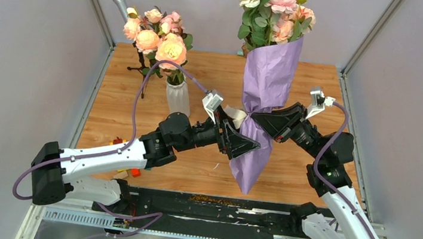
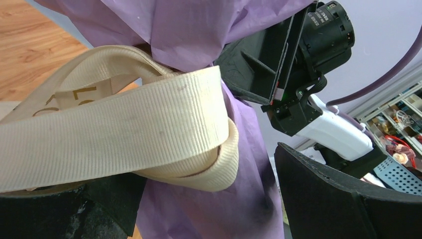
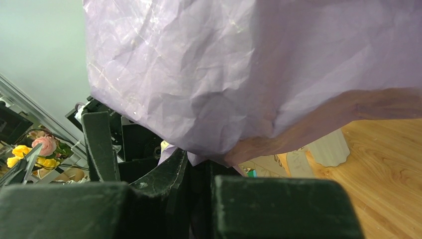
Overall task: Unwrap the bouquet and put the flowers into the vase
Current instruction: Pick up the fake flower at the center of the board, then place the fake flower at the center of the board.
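Bouquet of small white and pink roses in lilac paper (image 1: 268,84) upright above wooden table (image 1: 214,72), right tool (image 1: 262,121) clamped on its waist; left tool (image 1: 236,132) spread wide beside beige ribbon (image 2: 124,124) knot.

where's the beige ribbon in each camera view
Top view: ribbon near the middle, at the pinched waist of the purple paper.
Left wrist: ribbon fills the left and centre, close up.
Right wrist: not clearly in it; a pale strip below the paper may be it, cannot tell.
Shared landmark: the purple paper, in all three.
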Controlling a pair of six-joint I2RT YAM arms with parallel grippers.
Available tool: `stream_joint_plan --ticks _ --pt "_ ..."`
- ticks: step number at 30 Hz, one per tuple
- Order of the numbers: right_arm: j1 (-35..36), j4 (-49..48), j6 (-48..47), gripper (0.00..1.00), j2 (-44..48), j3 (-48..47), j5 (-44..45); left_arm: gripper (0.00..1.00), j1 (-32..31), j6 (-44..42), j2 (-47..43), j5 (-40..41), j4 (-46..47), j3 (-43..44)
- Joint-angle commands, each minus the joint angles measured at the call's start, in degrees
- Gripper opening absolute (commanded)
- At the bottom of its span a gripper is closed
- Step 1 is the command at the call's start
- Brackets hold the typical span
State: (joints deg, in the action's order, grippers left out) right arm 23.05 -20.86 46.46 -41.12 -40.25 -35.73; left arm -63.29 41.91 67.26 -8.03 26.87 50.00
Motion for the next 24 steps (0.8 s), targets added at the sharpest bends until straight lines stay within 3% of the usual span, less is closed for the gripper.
stream_joint_plan --ticks 1,6,12,18,22,24 --pt "0.2 -6.2 -0.4 0.0 0.5 -3.7 -1.6 1.0 -0.1 0.8 1.8 -1.2 3.1 2.8" --pt "0.2 -6.2 -0.9 0.0 0.1 -3.7 -1.9 0.98 -0.1 0.3 2.7 -0.7 2.6 3.6" --pt "0.3 -4.5 -2.9 0.0 0.1 -3.4 -1.6 0.68 -0.1 -1.4 4.0 -0.1 -0.3 5.0" --pt "0.3 -0.7 -6.4 0.0 0.8 -2.5 0.3 0.24 -0.1 -3.9 4.3 3.1 -5.4 5.9" --pt "0.3 6.6 -11.8 0.0 1.0 -3.8 2.3 0.0 -0.1 -4.2 4.8 5.4 -5.8 5.6" --pt "0.3 11.2 -15.1 0.03 1.3 -5.5 3.9 0.0 -0.1 -4.7 5.3 6.5 -5.9 5.7"
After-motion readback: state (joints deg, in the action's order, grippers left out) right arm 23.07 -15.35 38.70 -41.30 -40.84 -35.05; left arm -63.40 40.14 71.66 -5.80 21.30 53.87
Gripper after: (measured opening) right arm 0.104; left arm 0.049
